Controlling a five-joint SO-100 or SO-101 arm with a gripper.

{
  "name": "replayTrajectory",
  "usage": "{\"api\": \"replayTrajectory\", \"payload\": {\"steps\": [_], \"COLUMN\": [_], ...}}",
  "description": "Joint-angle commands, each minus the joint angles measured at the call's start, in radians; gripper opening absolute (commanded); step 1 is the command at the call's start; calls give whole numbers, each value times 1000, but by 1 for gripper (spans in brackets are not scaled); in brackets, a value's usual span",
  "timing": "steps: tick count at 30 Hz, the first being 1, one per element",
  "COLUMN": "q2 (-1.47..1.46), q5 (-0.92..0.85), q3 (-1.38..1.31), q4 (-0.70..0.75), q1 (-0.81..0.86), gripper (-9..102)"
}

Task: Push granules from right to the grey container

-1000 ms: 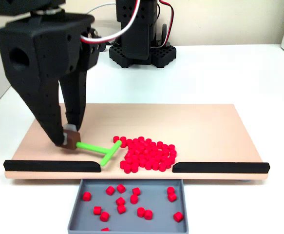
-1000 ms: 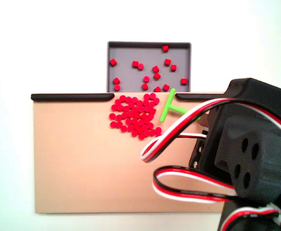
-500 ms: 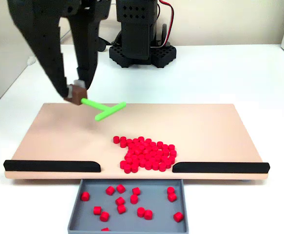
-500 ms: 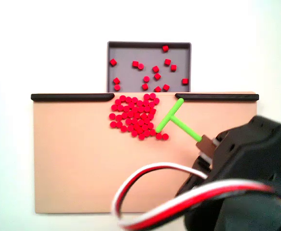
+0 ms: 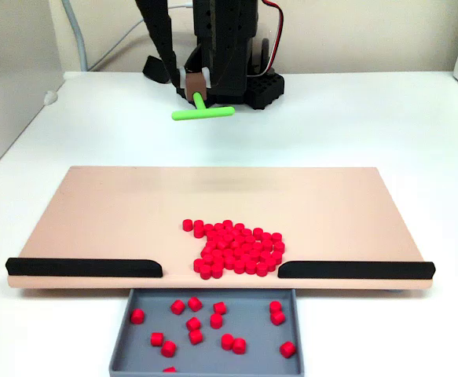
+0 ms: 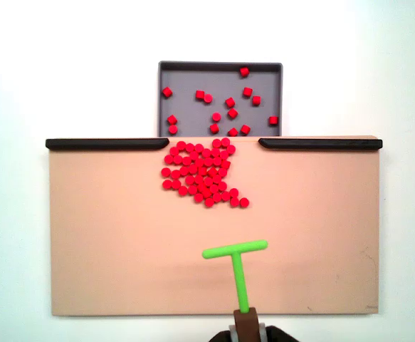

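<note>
Granules (image 5: 236, 251) are mostly sitting in one tight red pile on the tan board (image 5: 95, 212), right up against the gap between the two black strips (image 5: 83, 267), so they're basically queued at the mouth of the grey container (image 5: 213, 345). Around a dozen or so are already scattered inside it, same story in the other fixed view (image 6: 201, 174).

What's changed: a second ago the green pusher stick (image 5: 203, 112) was down on the board beside the pile, and now the arm has swung it up and back toward the base, well clear of everything. The gripper (image 5: 191, 78) is clamped on the brown block at the stick's end, so nothing got dropped.

The pile itself looks like it hasn't budged. My read is it's drawing back to rest at its base.
</note>
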Motion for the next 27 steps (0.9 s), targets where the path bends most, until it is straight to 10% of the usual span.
{"api": "replayTrajectory", "payload": {"steps": [1, 27], "q2": [61, 41], "q5": [189, 262], "q3": [20, 48], "q4": [2, 2], "q1": [-28, -117], "gripper": [0, 0]}}
